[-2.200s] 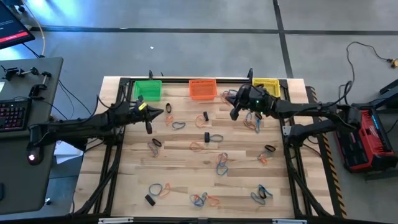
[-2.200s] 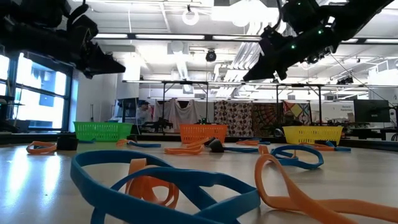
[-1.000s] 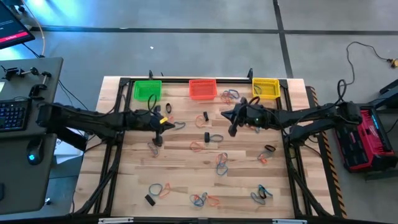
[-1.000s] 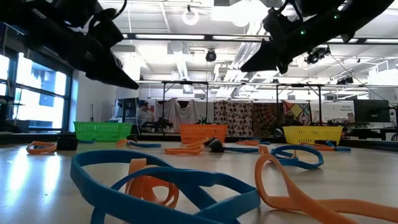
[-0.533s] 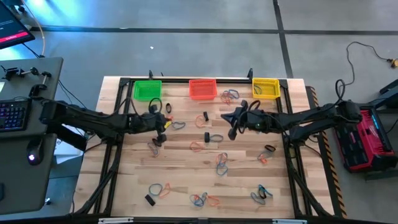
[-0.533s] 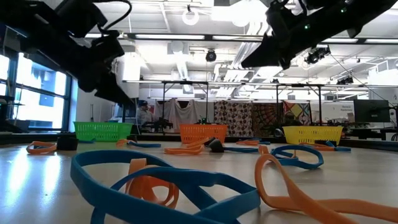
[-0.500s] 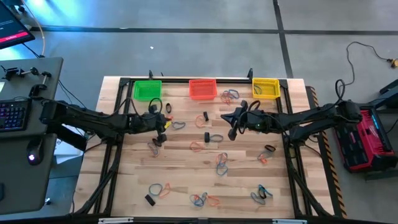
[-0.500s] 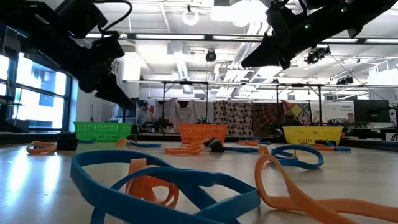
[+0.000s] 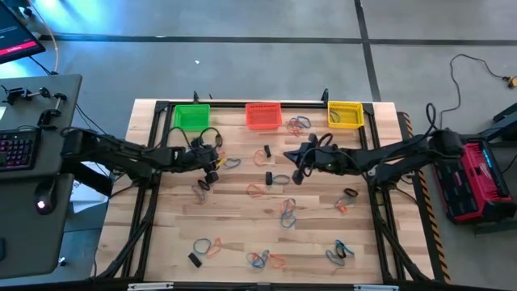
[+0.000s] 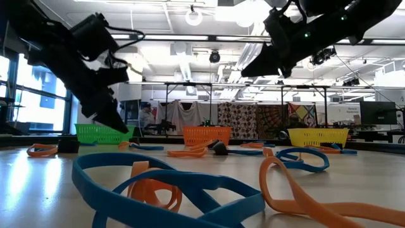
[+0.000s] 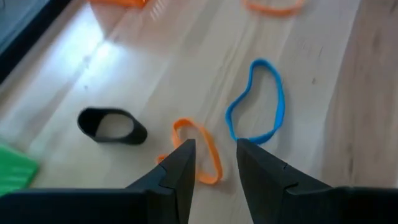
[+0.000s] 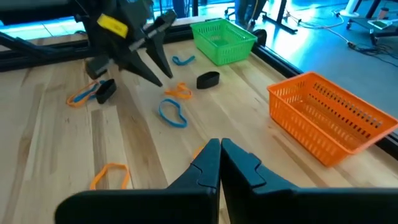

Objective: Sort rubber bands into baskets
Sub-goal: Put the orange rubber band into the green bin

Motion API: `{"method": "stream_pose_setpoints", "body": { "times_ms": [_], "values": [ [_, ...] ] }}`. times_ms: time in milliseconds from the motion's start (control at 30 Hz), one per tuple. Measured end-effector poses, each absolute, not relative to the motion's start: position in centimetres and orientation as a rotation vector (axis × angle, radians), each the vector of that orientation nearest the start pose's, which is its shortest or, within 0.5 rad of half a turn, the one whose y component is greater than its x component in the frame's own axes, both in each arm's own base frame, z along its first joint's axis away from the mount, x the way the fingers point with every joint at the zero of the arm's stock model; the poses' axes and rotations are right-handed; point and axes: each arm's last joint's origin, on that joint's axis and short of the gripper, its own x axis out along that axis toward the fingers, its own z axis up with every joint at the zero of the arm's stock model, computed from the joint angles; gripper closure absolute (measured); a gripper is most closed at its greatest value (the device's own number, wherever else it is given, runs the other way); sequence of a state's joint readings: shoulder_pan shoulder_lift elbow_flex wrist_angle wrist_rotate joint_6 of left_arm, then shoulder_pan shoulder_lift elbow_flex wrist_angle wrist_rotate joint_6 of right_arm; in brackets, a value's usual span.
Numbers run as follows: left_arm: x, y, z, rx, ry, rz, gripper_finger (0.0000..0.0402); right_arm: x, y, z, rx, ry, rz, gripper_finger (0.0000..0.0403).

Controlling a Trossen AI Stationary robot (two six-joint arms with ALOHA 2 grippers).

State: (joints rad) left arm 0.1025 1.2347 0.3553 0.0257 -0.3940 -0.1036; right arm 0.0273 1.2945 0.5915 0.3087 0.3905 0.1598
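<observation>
The left gripper hangs low over the table, in front of the green basket. Its two fingers stand a little apart, with a narrow gap, and they hold nothing. In the left wrist view an orange band lies flat on the wood right under the fingertips, partly hidden by one finger. A blue band lies just beyond it, flat and apart from the fingers. A black band stands on its edge to the side, between the orange band and a green corner of the basket.

The right gripper is above the middle of the table, in front of the red basket. Its fingers are pressed together and they carry nothing. In the right wrist view the same red basket shows as orange, to one side and apart from the fingertips. An orange loop lies on the wood near them, not touching.

The yellow basket stands at the far edge on the right side. Many other bands in orange, blue and black lie spread over the table, and one lies in the yellow basket. In the low view a big blue loop and orange loops lie close to the camera.
</observation>
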Motion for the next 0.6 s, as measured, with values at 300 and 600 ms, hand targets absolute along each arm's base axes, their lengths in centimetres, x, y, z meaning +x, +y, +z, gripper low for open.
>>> {"method": "stream_pose_setpoints", "body": {
  "times_ms": [300,600],
  "values": [
    [19.9,3.8,11.6,0.017,0.893,0.524,0.0290,26.5,-0.4,20.6,0.077,0.343,-0.381,0.0403],
    [19.9,4.7,10.9,-0.010,0.920,0.549,0.0297,26.5,-0.4,20.6,0.075,0.349,-0.380,0.0403]
  ]
}}
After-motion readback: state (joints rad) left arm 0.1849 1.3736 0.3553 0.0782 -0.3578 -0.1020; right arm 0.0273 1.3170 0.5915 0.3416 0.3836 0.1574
